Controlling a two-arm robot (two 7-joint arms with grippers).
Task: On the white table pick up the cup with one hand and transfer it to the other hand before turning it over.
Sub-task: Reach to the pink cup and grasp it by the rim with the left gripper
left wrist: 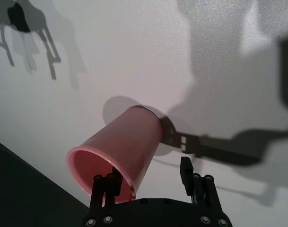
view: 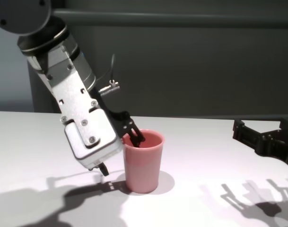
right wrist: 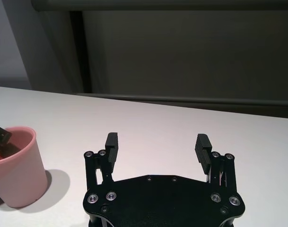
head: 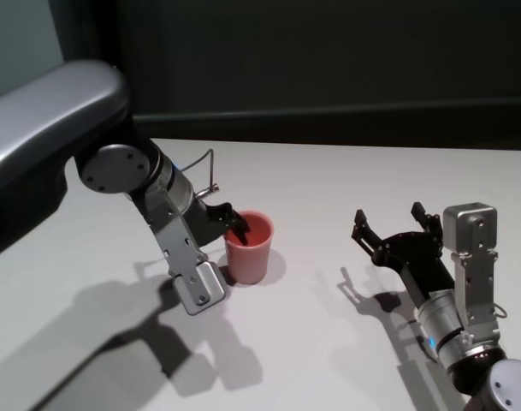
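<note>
The salmon-pink cup (head: 248, 250) stands upright on the white table (head: 346, 180), left of centre. My left gripper (head: 233, 224) reaches down over the cup's left rim. In the left wrist view one finger (left wrist: 106, 187) is inside the cup (left wrist: 122, 146) and the other finger (left wrist: 186, 171) is outside it, wide apart and not pressing the wall. The chest view shows the same finger dipping into the cup (view: 143, 165). My right gripper (head: 390, 216) is open and empty, low over the table to the cup's right, and it faces the table's far edge.
A dark wall (head: 328, 60) runs behind the table's far edge. Bare tabletop lies between the cup and my right gripper. The left arm's boxy wrist (head: 198, 287) hangs close to the table beside the cup.
</note>
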